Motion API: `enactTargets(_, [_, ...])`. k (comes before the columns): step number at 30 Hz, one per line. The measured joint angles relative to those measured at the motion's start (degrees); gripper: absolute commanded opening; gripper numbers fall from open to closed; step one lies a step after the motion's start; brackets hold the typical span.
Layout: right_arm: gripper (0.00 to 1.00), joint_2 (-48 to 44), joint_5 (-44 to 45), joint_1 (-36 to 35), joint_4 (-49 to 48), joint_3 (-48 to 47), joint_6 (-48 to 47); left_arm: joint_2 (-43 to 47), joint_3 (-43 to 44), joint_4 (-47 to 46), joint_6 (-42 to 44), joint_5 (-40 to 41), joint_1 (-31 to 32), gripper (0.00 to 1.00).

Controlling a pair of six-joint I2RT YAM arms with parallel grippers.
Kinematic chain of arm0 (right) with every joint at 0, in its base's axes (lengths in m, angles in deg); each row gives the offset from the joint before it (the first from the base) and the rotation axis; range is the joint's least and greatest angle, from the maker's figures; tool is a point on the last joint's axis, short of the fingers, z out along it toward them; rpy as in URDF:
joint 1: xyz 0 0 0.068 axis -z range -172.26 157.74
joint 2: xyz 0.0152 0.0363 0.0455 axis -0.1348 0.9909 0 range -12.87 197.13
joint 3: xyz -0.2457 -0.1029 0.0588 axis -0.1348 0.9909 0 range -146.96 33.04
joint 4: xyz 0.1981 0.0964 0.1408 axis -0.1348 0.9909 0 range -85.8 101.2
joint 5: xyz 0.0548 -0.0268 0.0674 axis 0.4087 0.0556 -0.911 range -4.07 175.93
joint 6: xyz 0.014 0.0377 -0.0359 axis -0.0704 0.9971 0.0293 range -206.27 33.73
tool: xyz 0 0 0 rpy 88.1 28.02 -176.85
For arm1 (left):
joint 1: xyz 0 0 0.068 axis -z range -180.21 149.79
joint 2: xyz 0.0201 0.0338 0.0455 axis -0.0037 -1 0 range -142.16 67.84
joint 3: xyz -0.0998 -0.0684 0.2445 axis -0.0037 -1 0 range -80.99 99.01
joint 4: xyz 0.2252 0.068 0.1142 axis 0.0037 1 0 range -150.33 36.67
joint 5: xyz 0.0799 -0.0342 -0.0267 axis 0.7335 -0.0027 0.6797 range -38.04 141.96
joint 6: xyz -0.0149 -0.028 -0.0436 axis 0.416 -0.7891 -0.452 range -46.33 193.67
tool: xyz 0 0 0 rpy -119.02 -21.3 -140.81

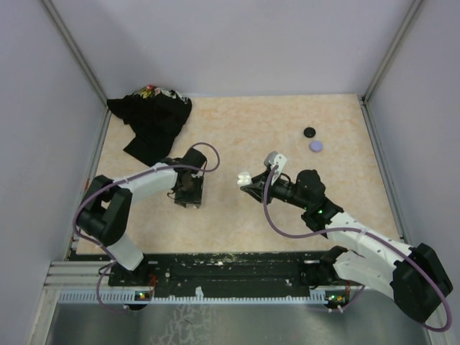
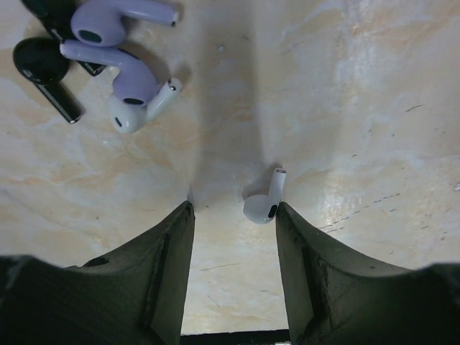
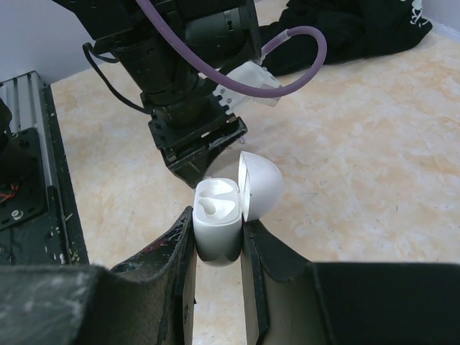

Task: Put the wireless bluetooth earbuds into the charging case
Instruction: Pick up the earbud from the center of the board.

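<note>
My left gripper (image 2: 235, 208) is open and low over the table. A white earbud (image 2: 262, 205) lies between its fingertips, close to the right finger. A cluster of more earbuds lies ahead to the left: two lavender (image 2: 122, 68), one white (image 2: 136, 111) and dark ones (image 2: 43, 68). My right gripper (image 3: 218, 241) is shut on the white charging case (image 3: 215, 230), lid (image 3: 260, 185) open, with no earbud inside. In the top view the case (image 1: 244, 177) is held right of the left gripper (image 1: 188, 195).
A black disc (image 1: 309, 132) and a lavender disc (image 1: 316, 146) lie at the back right. A black cloth (image 1: 152, 118) is heaped at the back left. Grey walls enclose the table (image 1: 237, 230) on three sides.
</note>
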Motion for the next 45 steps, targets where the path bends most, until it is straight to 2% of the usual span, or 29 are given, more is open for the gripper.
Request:
enactTargets(11, [0.0, 0.0, 0.0, 0.0, -0.37, 0.35, 0.04, 1.03, -0.42, 2.97, -0.55, 5.95, 0.0, 0.59])
enactTargets(17, [0.0, 0.0, -0.02, 0.0, -0.39, 0.35, 0.07, 1.05, -0.44, 4.46, -1.03, 7.56, 0.0, 0.68])
enactTargets(32, [0.0, -0.11, -0.04, 0.0, -0.44, 0.37, 0.52, 2.97, -2.21, 8.24, -3.85, 12.9, -0.2, 0.73])
enactTargets(39, [0.0, -0.11, -0.04, 0.0, -0.46, 0.37, 0.63, 3.96, -2.27, 8.55, -4.63, 13.14, -0.44, 0.74])
enactTargets(45, [0.0, -0.11, -0.07, 0.0, -0.46, 0.37, 0.68, 9.05, -2.25, 8.94, -6.34, 11.13, -0.44, 0.76])
